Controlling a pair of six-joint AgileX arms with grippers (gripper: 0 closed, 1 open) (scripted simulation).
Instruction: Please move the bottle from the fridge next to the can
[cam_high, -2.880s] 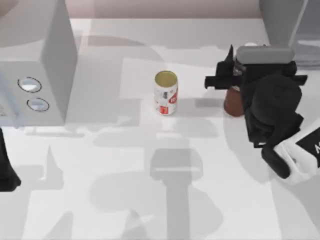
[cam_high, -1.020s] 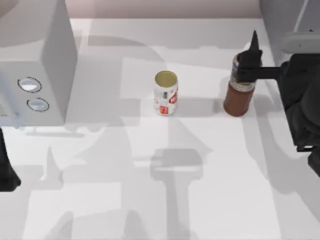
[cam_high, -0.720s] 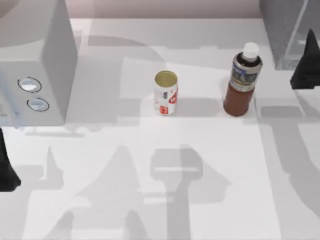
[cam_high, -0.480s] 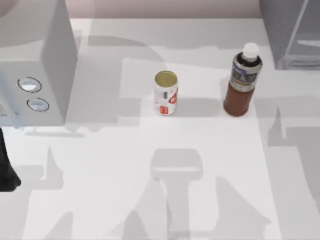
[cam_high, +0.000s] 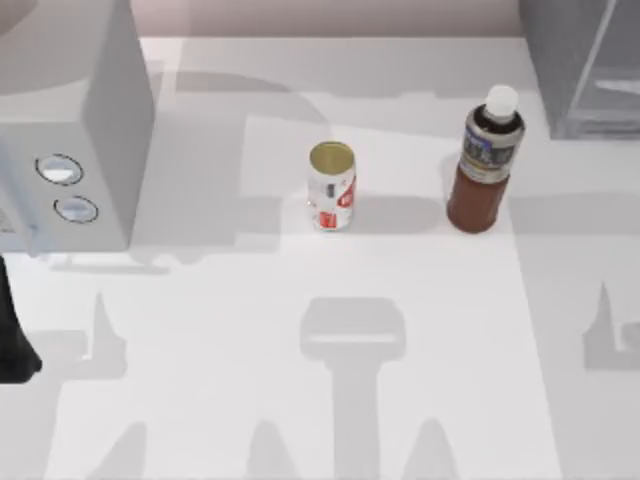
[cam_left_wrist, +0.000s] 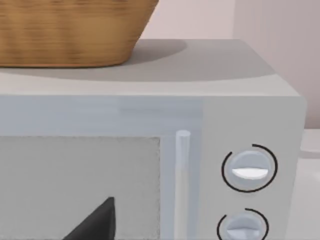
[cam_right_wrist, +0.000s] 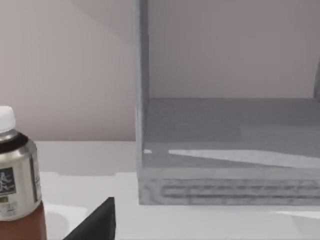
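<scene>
Fingers first: one dark fingertip (cam_left_wrist: 96, 224) of the left gripper (cam_left_wrist: 92, 227) pokes into the left wrist view, and one dark fingertip (cam_right_wrist: 97, 222) of the right gripper (cam_right_wrist: 94, 226) into the right wrist view. Can't tell for either pair whether they're apart or together. Neither is gripping anything I can see.

Far left of the small white cylindrical can (cam_high: 332, 187) sits the light grey box with two round knobs (cam_high: 70, 120). A woven tan wicker basket (cam_left_wrist: 70, 30) is on its top, but what's in it is hidden. The dark left arm (cam_high: 12, 345) is parked at the table's left edge, in front of that box.

The can stands upright mid-table with its gold-yellow top up. It has red markings, too small to read.

Right of the can, near it with a gap between, the slim bottle of reddish-brown liquid (cam_high: 483, 165) stands upright on the white table (cam_high: 300, 380), out of the fridge. It has a white cap and a dark label with blue-white marks I can't read.

Further right of the can and toward the back is the large grey box-shaped fridge with its glassy panel (cam_high: 580, 60).
</scene>
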